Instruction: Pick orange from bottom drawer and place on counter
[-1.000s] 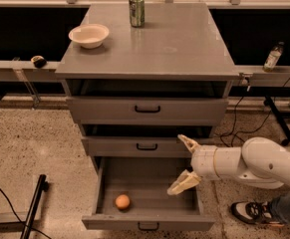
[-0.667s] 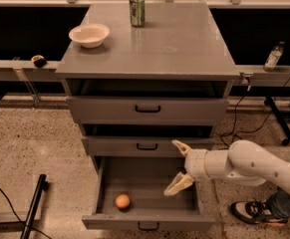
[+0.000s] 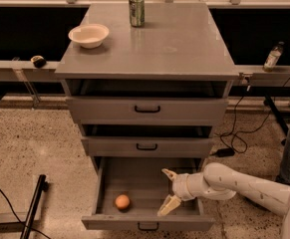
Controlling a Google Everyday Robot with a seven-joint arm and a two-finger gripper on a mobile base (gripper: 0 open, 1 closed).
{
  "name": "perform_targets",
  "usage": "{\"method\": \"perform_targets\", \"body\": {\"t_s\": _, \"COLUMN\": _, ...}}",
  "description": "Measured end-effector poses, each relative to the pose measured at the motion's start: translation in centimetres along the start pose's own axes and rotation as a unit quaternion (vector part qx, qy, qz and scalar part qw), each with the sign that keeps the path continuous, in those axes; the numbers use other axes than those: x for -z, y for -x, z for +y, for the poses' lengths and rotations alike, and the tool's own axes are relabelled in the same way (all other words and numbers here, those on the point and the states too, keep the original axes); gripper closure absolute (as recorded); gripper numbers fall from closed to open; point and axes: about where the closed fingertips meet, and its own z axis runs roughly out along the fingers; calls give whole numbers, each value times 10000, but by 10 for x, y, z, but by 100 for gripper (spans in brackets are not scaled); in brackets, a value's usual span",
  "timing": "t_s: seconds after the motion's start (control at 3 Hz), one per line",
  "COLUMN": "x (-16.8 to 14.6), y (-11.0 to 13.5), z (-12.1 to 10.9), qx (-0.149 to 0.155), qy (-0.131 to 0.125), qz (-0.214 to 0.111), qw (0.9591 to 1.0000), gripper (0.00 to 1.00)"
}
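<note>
Jaws of the gripper gape wide and empty above the open bottom drawer. The orange lies apart to its left, the counter well above.

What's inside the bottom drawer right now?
The orange sits near the front of the bottom drawer; the claw, open, hangs above the drawer. The rear is covered by the middle drawer.
</note>
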Motion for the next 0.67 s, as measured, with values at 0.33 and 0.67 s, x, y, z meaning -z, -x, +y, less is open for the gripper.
{"method": "perform_targets", "body": {"t_s": 0.33, "x": 0, "y": 0, "z": 0, "qx": -1, "qy": 1, "qz": 0, "qw": 10000, "gripper": 0}}
{"method": "perform_targets", "body": {"t_s": 0.67, "x": -67, "y": -7, "z": 1, "qx": -202, "qy": 167, "qz": 3, "qw": 9997, "gripper": 0}}
